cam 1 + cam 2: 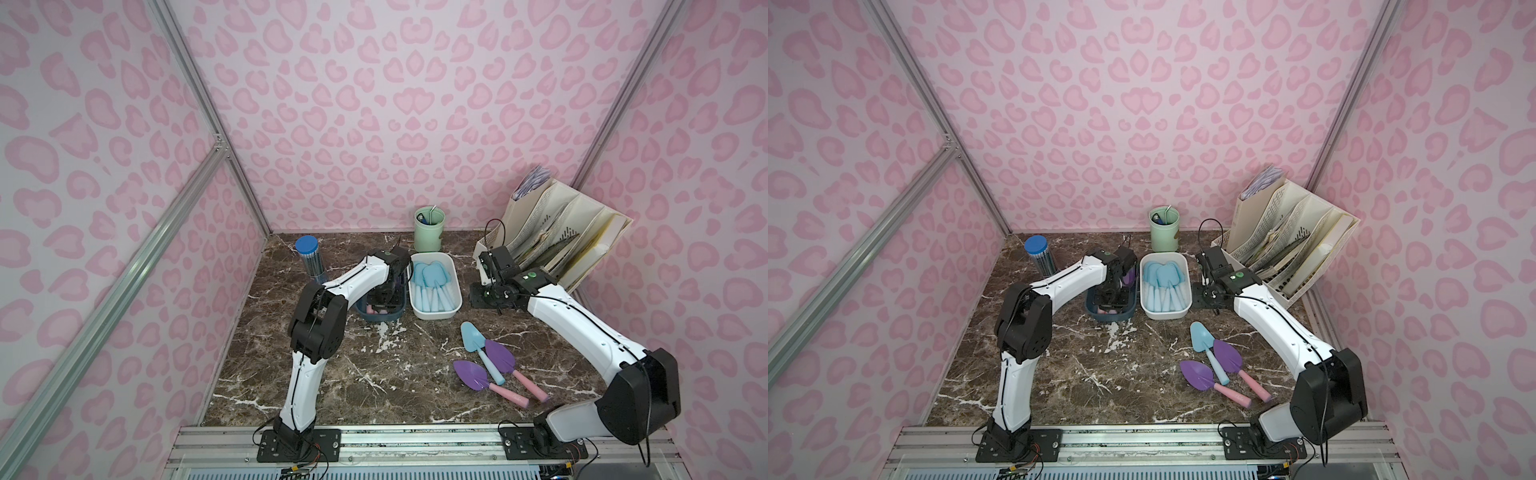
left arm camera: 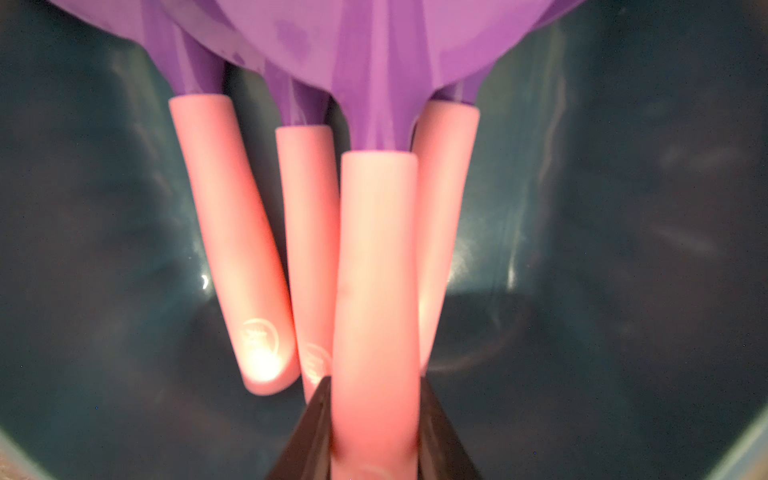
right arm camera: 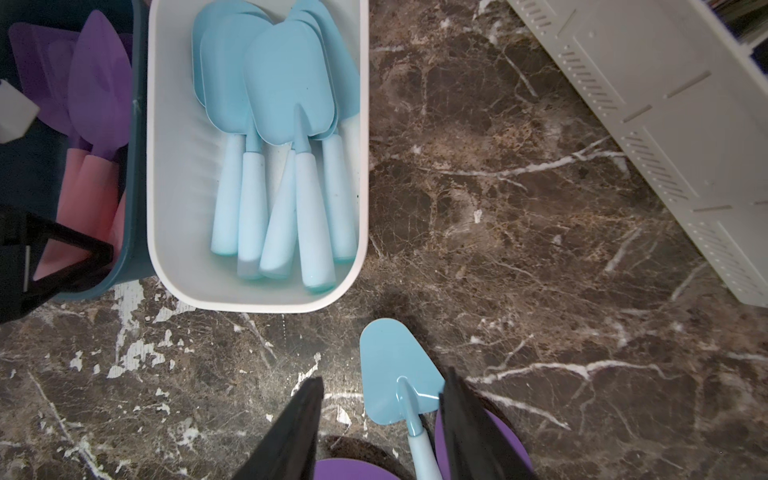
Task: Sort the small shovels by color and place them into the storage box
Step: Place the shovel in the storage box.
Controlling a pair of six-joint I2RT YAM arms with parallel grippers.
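My left gripper [image 2: 374,384] reaches down into the dark blue storage box [image 1: 362,316] and is shut on the pink handle of a purple shovel [image 2: 376,270]. Other purple shovels with pink handles [image 2: 228,232] lie beneath it. The white storage box [image 1: 435,315] beside it holds several light blue shovels [image 3: 286,95]. In both top views, one blue shovel [image 1: 471,337] and two purple shovels [image 1: 500,355] [image 1: 469,374] lie loose on the marble table at the front right. My right gripper [image 3: 382,376] hangs open above the loose blue shovel [image 3: 395,365], holding nothing.
A white file rack [image 1: 575,243] with papers stands at the back right, close behind the right wrist. A green cup [image 1: 429,230] stands behind the white box. A clear tube of pencils with a blue cap [image 1: 308,257] stands at the back left.
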